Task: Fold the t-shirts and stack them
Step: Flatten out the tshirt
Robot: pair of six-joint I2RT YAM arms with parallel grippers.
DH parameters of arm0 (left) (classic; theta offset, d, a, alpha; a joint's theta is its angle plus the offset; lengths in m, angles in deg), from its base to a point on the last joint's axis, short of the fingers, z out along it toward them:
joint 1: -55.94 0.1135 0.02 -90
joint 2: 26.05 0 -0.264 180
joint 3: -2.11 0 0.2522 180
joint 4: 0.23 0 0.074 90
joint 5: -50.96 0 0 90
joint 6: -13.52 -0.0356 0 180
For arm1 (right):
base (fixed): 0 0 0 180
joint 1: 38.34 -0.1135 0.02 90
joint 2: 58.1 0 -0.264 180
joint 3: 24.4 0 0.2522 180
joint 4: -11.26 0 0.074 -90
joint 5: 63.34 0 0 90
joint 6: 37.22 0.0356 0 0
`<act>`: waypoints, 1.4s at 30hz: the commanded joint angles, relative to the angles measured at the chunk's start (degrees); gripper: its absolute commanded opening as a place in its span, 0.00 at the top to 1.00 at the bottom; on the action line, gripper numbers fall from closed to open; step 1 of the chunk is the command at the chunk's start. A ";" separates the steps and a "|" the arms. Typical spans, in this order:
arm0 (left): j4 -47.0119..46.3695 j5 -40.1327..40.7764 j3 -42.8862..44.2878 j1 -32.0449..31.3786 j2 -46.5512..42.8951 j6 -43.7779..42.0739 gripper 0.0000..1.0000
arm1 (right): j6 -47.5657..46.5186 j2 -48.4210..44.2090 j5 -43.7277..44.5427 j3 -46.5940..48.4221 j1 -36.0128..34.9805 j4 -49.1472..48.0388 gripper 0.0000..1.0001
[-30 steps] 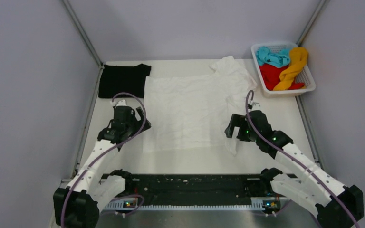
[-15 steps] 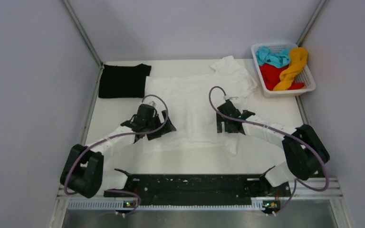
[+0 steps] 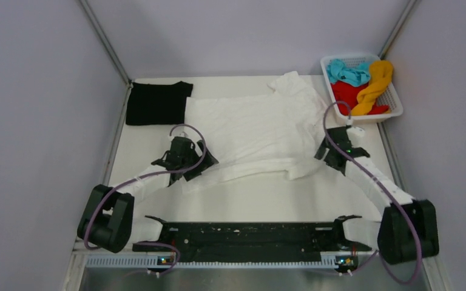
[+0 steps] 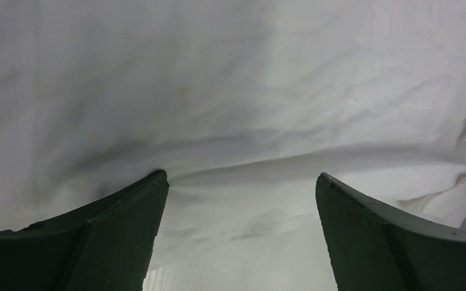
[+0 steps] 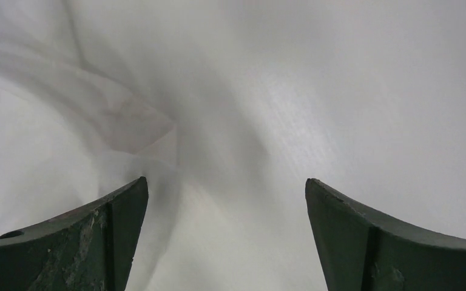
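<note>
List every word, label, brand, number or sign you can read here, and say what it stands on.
None can be read.
The white t-shirt, black t-shirt and basket carry no visible print or label, and the wrist views add none.
Pale specks on the black base rail are too small to read.

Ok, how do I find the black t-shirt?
Look at the far left corner of the table. The black t-shirt lies there, folded into a flat rectangle beside the spread white t-shirt. It is the only dark cloth there.
</note>
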 commanded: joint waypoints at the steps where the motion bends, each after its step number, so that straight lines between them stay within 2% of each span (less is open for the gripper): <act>1: 8.94 8.18 -3.55 1.40 0.31 -0.96 0.01 | 4.79 -13.94 0.94 -3.33 11.36 6.11 0.01; 5: 10.85 7.97 -2.21 1.40 -1.26 -1.73 0.01 | 5.38 -22.42 -5.83 -5.48 19.34 7.33 0.01; 10: 13.02 8.34 -1.54 1.44 -4.11 -2.41 0.01 | 4.89 -30.05 -9.57 -5.28 19.64 8.79 0.01; 14: 14.86 9.79 -0.87 1.47 -6.61 -2.55 0.01 | 3.80 -36.64 -7.72 -4.01 19.63 13.02 0.01; 15: 14.53 9.38 -0.86 1.41 -7.01 -2.63 0.01 | 2.19 -38.06 -10.49 -4.16 19.57 12.03 0.01; 18: 13.51 7.25 -0.26 1.40 -7.31 -3.03 0.01 | -3.55 -38.18 -35.30 -5.60 19.55 1.85 0.01; 20: 13.27 6.66 0.18 1.39 -7.03 -3.12 0.01 | -2.55 -35.96 -50.60 -9.22 19.02 -9.15 0.01; 21: 13.15 6.57 0.19 1.41 -6.94 -3.12 0.01 | -0.92 -34.55 -52.71 -10.25 17.48 -13.14 0.01; 22: 12.98 6.55 0.24 1.32 -6.84 -3.05 0.01 | -0.59 -32.52 -51.38 -10.90 14.39 -15.47 0.01; 26: 12.50 6.56 0.05 1.32 -6.44 -2.86 0.01 | -3.00 -20.11 -32.83 -7.34 -2.75 -14.63 0.01; 28: 12.70 6.55 0.09 1.31 -6.06 -2.77 0.01 | -0.64 -11.42 -28.02 -5.67 -7.14 -13.02 0.01; 31: 12.76 6.55 -0.15 1.34 -6.21 -2.52 0.01 | 2.05 -5.02 -24.18 -6.78 -9.21 -12.84 0.01; 36: 12.70 6.57 -0.84 1.31 -6.96 -2.37 0.01 | 3.52 -6.04 -25.18 -11.83 -10.44 -12.60 0.01; 42: 12.92 6.66 -0.95 1.31 -7.28 -2.02 0.01 | 8.73 -17.05 -28.29 -14.35 -17.03 3.56 0.02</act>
